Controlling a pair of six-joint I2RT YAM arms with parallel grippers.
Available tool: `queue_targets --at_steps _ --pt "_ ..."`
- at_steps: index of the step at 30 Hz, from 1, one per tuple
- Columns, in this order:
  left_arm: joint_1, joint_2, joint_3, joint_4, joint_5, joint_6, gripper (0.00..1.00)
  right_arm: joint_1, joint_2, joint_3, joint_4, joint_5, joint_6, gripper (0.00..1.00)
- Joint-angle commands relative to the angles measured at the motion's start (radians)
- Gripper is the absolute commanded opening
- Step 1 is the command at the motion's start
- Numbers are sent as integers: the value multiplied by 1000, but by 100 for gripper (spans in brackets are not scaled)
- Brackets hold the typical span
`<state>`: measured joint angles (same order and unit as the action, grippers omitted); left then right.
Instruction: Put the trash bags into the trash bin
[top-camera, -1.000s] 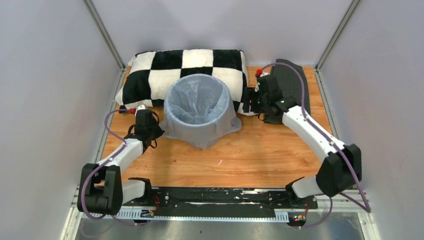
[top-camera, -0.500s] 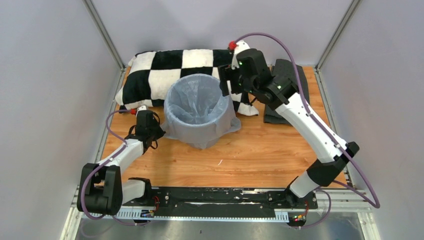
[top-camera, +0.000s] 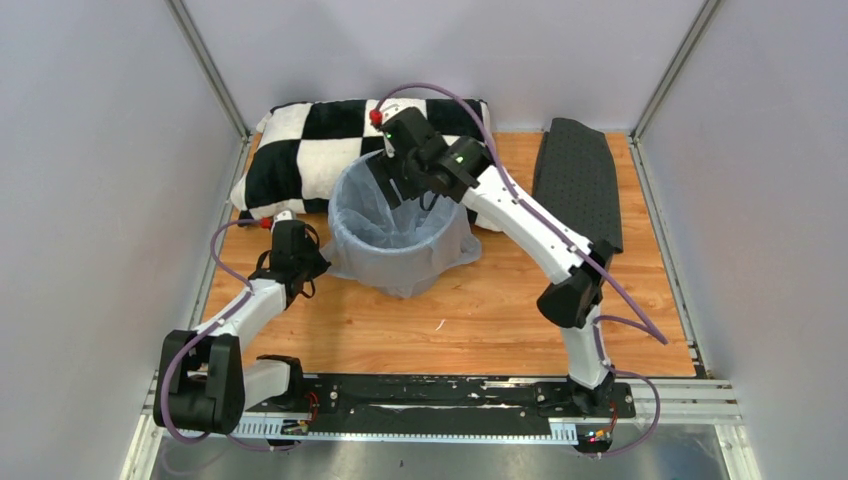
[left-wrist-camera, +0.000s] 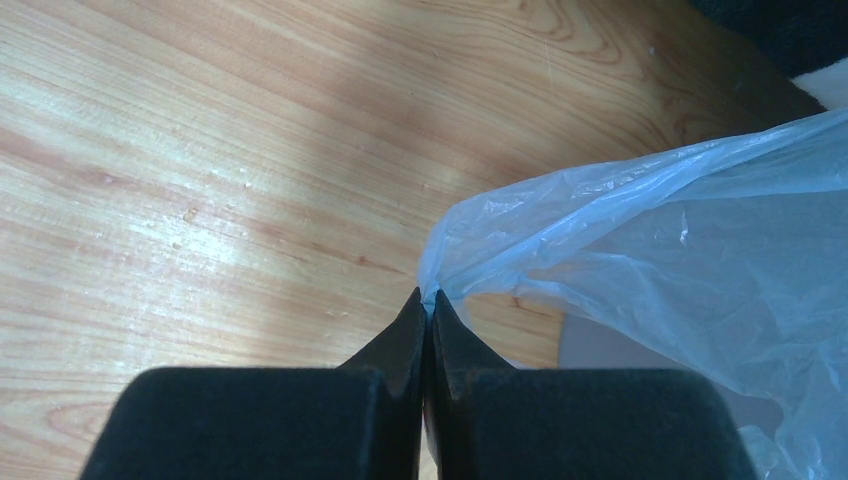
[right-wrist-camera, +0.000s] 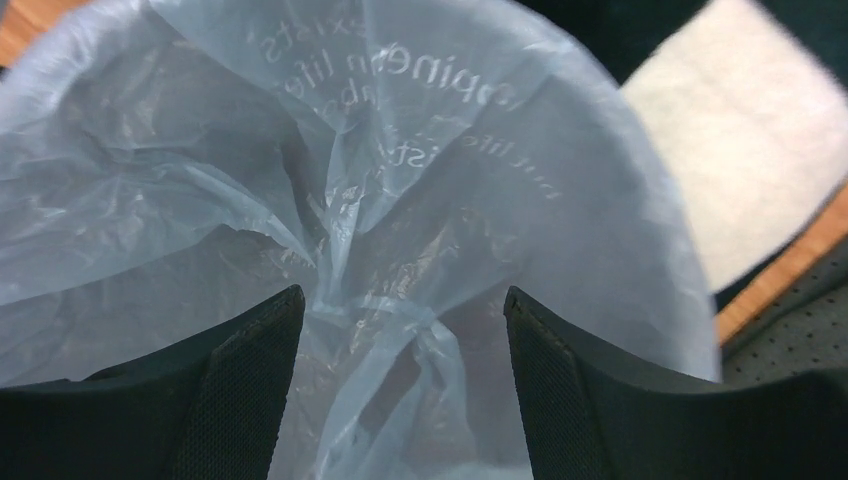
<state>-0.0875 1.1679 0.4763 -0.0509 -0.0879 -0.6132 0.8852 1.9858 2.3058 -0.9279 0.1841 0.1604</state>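
The pale blue-grey trash bag (top-camera: 395, 215) lines the grey trash bin (top-camera: 400, 262), its edge draped over the rim and down the outside to the table. My left gripper (top-camera: 309, 262) is shut on a corner of the trash bag (left-wrist-camera: 640, 240) at the bin's left side, low by the table. My right gripper (top-camera: 392, 185) is open and empty, hovering above the bin's mouth near its far rim. In the right wrist view the bag's crumpled inside with white lettering (right-wrist-camera: 400, 150) lies between the spread fingers (right-wrist-camera: 250, 370).
A black-and-white checkered pillow (top-camera: 320, 140) lies behind the bin against the back wall. A dark grey textured mat (top-camera: 580, 175) lies at the back right. The wooden table (top-camera: 480, 320) stretches in front of the bin.
My right arm has swung left from the mat at the back right, over the pillow's right end, to above the bin's mouth. The left arm and bag have not moved.
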Motion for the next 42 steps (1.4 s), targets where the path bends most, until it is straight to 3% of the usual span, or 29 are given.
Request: queue_targets --at_steps 1,17,31,42 --pt "-7 -12 -11 3 2 -3 0 20 70 56 -102 -56 -17 75" --pt "-8 -22 -5 5 7 5 0 22 94 -155 -98 -110 11 67" --pt "-8 -19 5 8 20 3 0 -4 158 -224 -97 -149 10 61" --pt "-7 -77 3 -3 27 1 25 -37 218 -214 -97 -168 -4 62"
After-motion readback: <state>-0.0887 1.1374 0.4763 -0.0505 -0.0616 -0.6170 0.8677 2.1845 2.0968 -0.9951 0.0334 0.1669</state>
